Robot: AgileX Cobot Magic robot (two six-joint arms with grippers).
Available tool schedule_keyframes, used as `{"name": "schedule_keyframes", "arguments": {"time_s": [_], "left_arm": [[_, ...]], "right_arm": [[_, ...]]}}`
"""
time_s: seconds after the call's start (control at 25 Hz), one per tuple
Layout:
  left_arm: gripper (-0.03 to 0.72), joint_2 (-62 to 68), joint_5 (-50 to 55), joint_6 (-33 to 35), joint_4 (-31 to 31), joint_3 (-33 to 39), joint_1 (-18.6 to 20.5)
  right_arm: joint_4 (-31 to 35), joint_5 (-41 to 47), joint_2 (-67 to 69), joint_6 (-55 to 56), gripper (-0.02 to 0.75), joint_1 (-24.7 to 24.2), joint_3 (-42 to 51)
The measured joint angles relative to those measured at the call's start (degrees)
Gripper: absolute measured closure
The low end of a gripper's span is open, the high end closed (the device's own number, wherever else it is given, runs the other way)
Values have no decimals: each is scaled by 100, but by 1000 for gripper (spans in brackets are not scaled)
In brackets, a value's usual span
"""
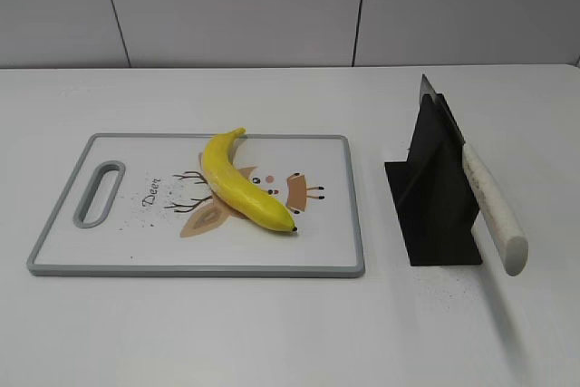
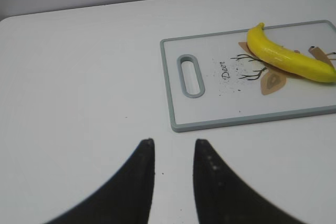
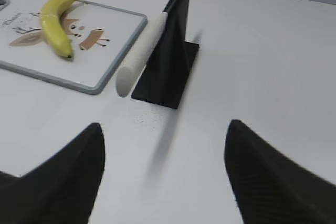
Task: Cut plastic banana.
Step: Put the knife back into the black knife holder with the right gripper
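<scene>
The plastic banana [image 1: 243,185] is lying near the middle of the cutting board [image 1: 118,256], its stem end reaching over the rear rim, its long axis slanting from stem at rear-left to dark tip at front-right. A knife [image 1: 489,206] is leaning in a black stand [image 1: 435,197] on the worktop [image 1: 272,333], just right of the board. The left gripper [image 2: 173,148] is hovering over bare worktop, jaws narrowly parted and holding nothing; the right gripper [image 3: 163,150] is hanging before the stand, jaws spread wide, empty.
</scene>
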Motion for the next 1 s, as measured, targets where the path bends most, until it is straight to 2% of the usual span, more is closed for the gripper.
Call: {"name": "schedule_keyframes", "arguments": {"time_s": [0.16,0.32,1.0], "left_arm": [[446,0,0,0,0,0,5],[446,0,0,0,0,0,5],[447,0,0,0,0,0,5]], "right_arm": [[0,0,0,0,179,-677,0],[0,0,0,0,179,-1066,0],[2,0,0,-2,178,-1113,0]]}}
